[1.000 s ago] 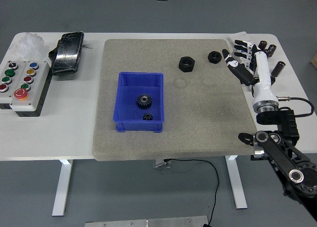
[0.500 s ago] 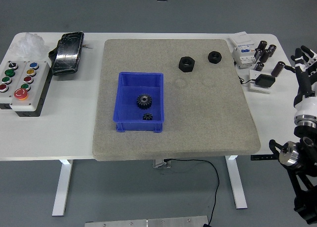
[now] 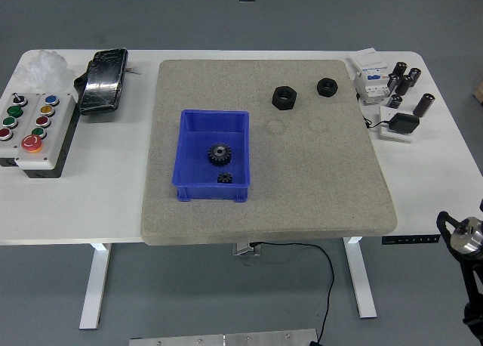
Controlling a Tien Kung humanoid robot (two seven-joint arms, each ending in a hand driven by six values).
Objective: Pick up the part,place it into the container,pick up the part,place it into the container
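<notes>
A blue container [image 3: 213,136] stands on the grey mat [image 3: 302,180], left of its middle. Inside it lie a larger black gear [image 3: 219,154] and a small black gear [image 3: 224,178]. Two black nuts rest on the mat near its far edge: a larger one [image 3: 284,98] and a smaller one [image 3: 327,85] to its right. Only part of my right arm [image 3: 466,244] shows at the lower right edge, off the table; its hand is out of the picture. My left arm does not appear at all.
A button box [image 3: 30,128] and a black device [image 3: 104,80] sit on the table's left side, with a clump of white material [image 3: 43,64] at the far left corner. At the far right lie a white module [image 3: 369,80], several dark cylinders [image 3: 407,80] and a black block [image 3: 401,123].
My right arm has drawn back from beside the small nut, moving right and slightly up off the table until its hand left the picture. The parts and container have not moved.
</notes>
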